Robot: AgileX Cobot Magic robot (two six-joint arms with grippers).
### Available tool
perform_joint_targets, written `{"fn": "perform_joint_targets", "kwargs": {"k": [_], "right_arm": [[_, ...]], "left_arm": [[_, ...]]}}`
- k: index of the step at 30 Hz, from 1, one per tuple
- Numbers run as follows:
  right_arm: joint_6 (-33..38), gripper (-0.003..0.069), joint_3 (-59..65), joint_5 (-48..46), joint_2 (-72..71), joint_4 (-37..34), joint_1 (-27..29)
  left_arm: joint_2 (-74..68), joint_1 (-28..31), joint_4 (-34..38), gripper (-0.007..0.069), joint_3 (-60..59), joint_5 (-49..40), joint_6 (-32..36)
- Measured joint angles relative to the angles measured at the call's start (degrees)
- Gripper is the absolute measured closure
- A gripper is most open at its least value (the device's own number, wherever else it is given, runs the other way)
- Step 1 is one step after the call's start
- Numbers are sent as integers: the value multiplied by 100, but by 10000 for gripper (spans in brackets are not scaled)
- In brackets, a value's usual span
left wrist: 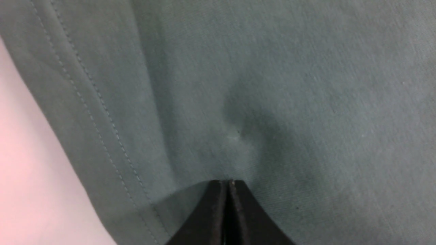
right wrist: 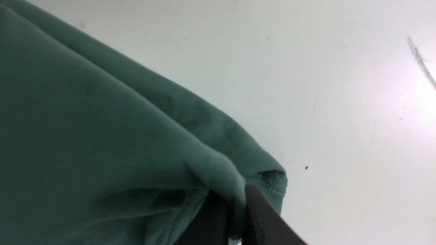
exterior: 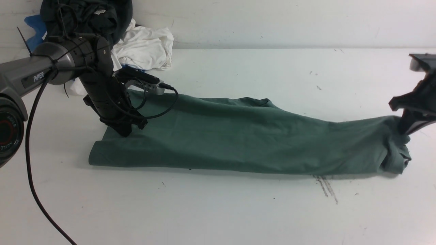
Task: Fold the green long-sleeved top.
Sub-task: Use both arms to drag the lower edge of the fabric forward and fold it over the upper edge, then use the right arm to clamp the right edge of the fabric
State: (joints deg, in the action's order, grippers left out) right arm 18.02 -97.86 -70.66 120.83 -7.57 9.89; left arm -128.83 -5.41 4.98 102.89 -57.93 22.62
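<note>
Where the white table [exterior: 218, 217] runs nearest the camera, a few dark scuff lines [exterior: 326, 186] sit just in front of the green long-sleeved top [exterior: 238, 139], toward its right end. A black cable [exterior: 30, 170] trails down well off the top's left end.

The green long-sleeved top lies across the middle of the table as 1 long band. Its near edge is a smooth rounded fold and its far edge is rumpled.

At the top's left end the left gripper [exterior: 125, 131] points down onto the cloth. The left wrist view shows its 2 jaws pressed together, their tips touching the fabric near 2 rows of hem stitching [left wrist: 102, 112], with a small pucker just ahead of them. Whether any cloth is caught between those jaws cannot be told.

At the top's right end the right gripper [exterior: 404, 133] is clamped on a bunched fold of the top, and that end rises slightly toward it. The right wrist view shows the fold squeezed between its 2 jaws, with a ribbed edge [right wrist: 272, 182] just beside them.

Beyond the top's far left corner, against the back wall, sits a heap of other clothes. It holds a white garment [exterior: 146, 47], a dark garment [exterior: 85, 17] and a scrap of blue garment [exterior: 35, 30].
</note>
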Motion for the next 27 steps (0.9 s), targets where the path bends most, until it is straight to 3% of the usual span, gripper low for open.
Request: {"fn": "perform_joint_targets", "kwargs": {"k": [8,16,19,27], "right_arm": [[-477,554,-5,20,313,527,0],[-623,287,-195,52,229,524,5],[-712,225,-190,46,2,522,5],[-1024,197,850,287,-634,371,11]], "left_arm": [[0,0,0,632,0,-9,0],[14,0,-5,632,11,-16,-5],[91,6,-44,632,-24,-83,-5],[664,24,295,632,-49,-238,169]]}}
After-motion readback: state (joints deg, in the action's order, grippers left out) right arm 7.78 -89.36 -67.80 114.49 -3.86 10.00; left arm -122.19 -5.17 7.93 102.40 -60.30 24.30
